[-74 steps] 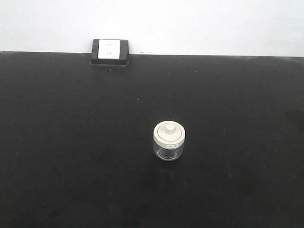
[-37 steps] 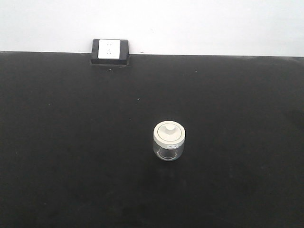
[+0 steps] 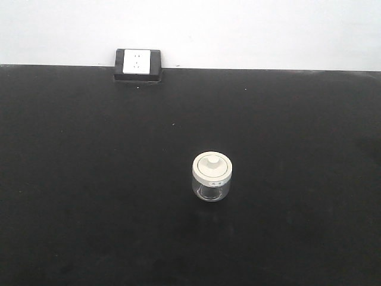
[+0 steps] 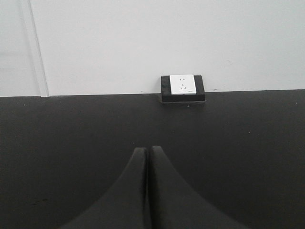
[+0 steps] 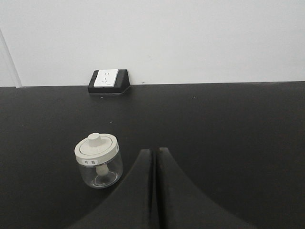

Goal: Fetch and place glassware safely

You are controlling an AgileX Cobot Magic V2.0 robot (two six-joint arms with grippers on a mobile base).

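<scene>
Jar (image 3: 212, 177) upright mid-table (image 3: 89, 179), white lid (image 5: 96, 146) on, a pale lump inside just under the lid. Just left of the right gripper (image 5: 156, 151), apart from it. Both grippers, left (image 4: 147, 150) too, closed on nothing.

Each pincer (image 4: 147, 157) (image 5: 155, 157) has two matte black, curved, tapering fingers.

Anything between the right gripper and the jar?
Nothing visible. In the right wrist view the jar stands upright on bare black table, ahead and left of the shut right gripper. The socket box sits far back at the wall, out of the path.
</scene>
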